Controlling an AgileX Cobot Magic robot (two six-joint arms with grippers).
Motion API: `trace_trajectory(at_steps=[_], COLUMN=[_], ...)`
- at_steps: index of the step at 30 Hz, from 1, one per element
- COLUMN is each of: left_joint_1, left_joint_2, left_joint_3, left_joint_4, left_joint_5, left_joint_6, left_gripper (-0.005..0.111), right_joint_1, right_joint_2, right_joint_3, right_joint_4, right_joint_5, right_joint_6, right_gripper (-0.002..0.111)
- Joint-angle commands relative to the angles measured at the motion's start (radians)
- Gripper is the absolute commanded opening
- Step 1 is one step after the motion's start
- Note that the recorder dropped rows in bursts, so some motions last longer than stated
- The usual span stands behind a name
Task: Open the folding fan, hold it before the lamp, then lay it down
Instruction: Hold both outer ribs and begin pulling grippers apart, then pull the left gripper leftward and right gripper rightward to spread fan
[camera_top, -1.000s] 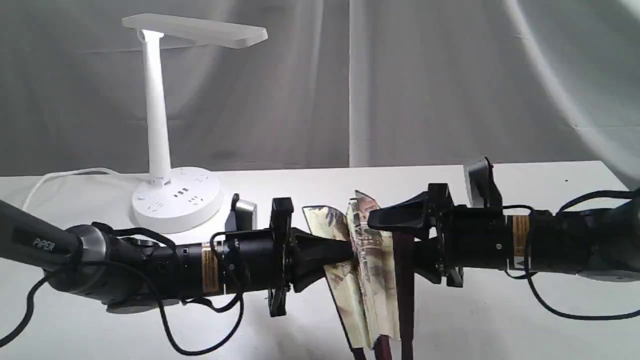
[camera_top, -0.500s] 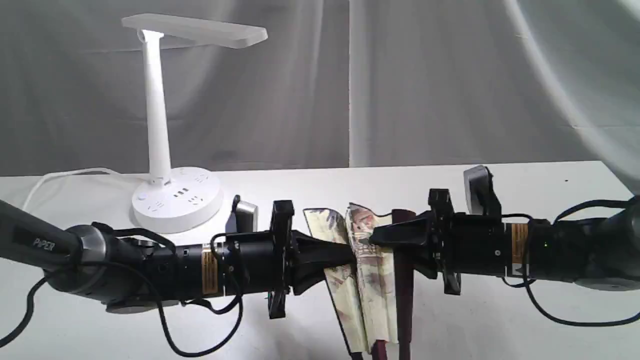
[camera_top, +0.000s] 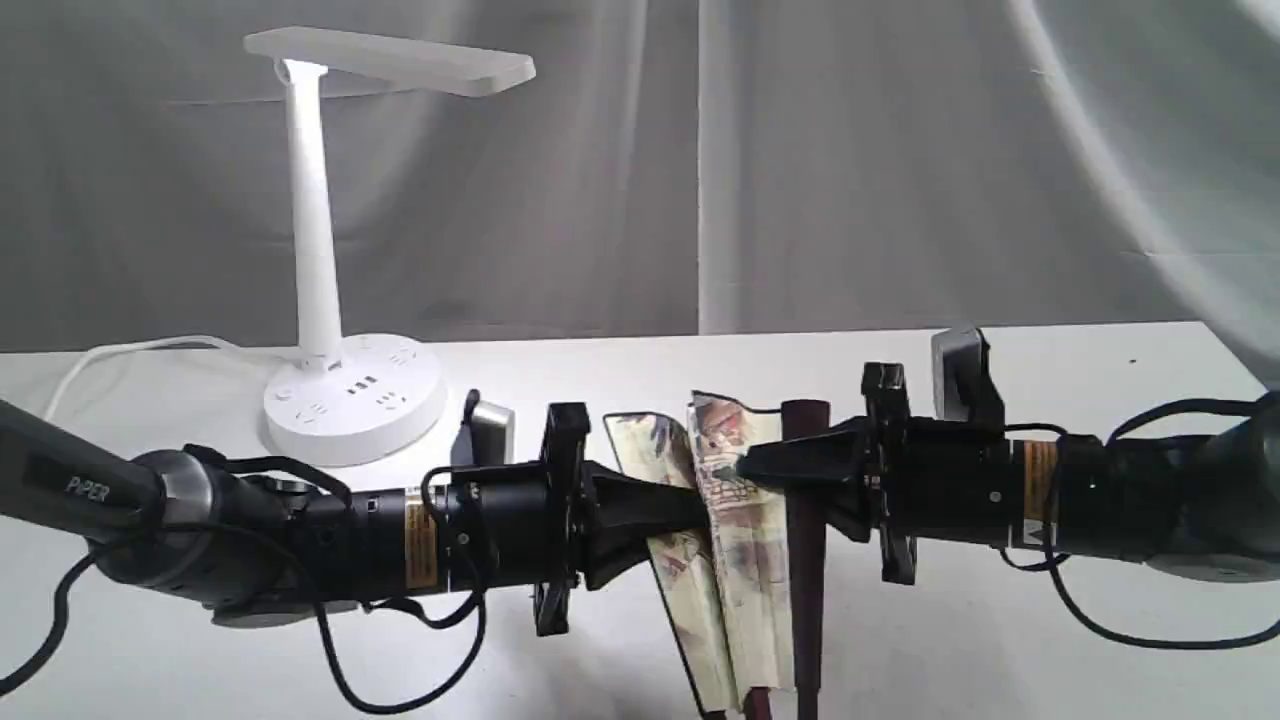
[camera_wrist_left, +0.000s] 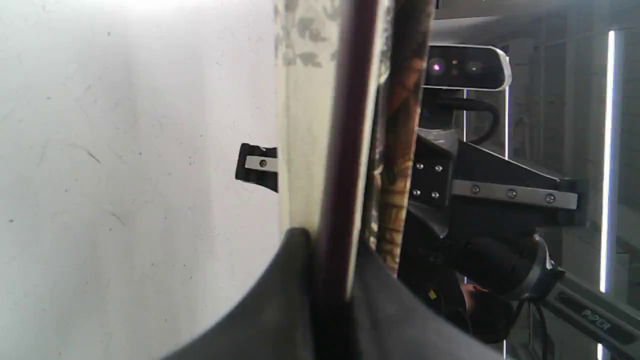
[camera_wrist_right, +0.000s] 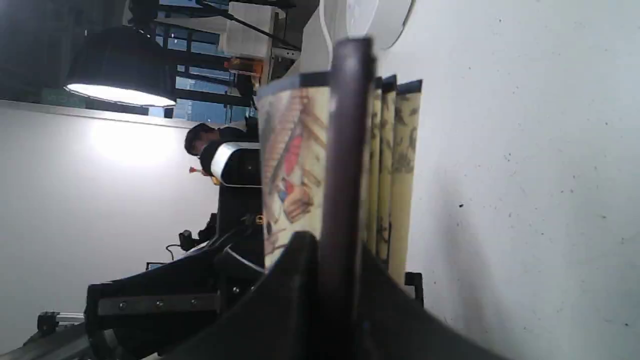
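Observation:
The folding fan (camera_top: 735, 540) stands upright between my two grippers, only partly spread, its cream painted pleats bunched and its maroon ribs running down out of view. My left gripper (camera_top: 690, 515) is shut on the fan's left guard rib (camera_wrist_left: 345, 165). My right gripper (camera_top: 765, 465) is shut on the right guard rib (camera_top: 805, 540), which also shows dark in the right wrist view (camera_wrist_right: 345, 165) with painted pleats (camera_wrist_right: 295, 165) beside it. The white lamp (camera_top: 325, 250) stands at the back left, well apart from the fan.
The lamp's round base (camera_top: 352, 398) with sockets sits on the white table (camera_top: 1000, 640), its white cord (camera_top: 110, 355) trailing left. Grey cloth hangs behind. Black cables (camera_top: 400, 650) droop from both arms onto the table.
My right gripper has closed on the maroon guard rib. The left arm has stayed still.

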Motion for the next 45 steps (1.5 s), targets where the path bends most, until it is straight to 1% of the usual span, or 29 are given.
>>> trace_trajectory(at_steps=[1,4,12,19,26,30,36,42,45], left_joint_1=[0.000,0.000,0.000,0.008,0.058,0.069,0.086,0.120,0.148], left_joint_2=[-0.014,-0.014,-0.014,-0.014,-0.014,-0.014,-0.014,-0.014,-0.012], left_joint_3=[0.001,0.001,0.001,0.001,0.001,0.001,0.001,0.001,0.003], left_joint_4=[-0.068,-0.089,-0.167,-0.187,-0.187,-0.204,-0.328,-0.358,-0.344], left_joint_5=[-0.035,-0.035,-0.035,-0.035,-0.035,-0.035,-0.035,-0.035,-0.035], left_joint_6=[-0.019,-0.019,0.001,0.004,0.000,-0.036,-0.056,-0.059,-0.059], left_gripper=[0.000,0.000,0.000,0.000,0.000,0.000,0.000,0.000,0.000], right_joint_1=[-0.009,-0.013,-0.067,-0.067,-0.067,-0.067,-0.067,-0.067,-0.067], right_joint_2=[-0.003,-0.003,-0.003,-0.003,-0.003,-0.003,0.003,0.012,0.015], right_joint_3=[-0.004,-0.004,-0.004,-0.004,-0.004,-0.004,-0.007,-0.117,-0.133], right_joint_4=[-0.017,-0.007,0.000,0.000,0.029,0.075,0.176,0.120,0.151], right_joint_5=[0.010,0.010,0.010,0.010,0.010,0.010,0.010,0.032,0.049], right_joint_6=[-0.034,-0.034,-0.034,-0.036,-0.036,-0.015,0.053,0.138,0.138], right_gripper=[0.000,0.000,0.000,0.000,0.000,0.000,0.000,0.000,0.000])
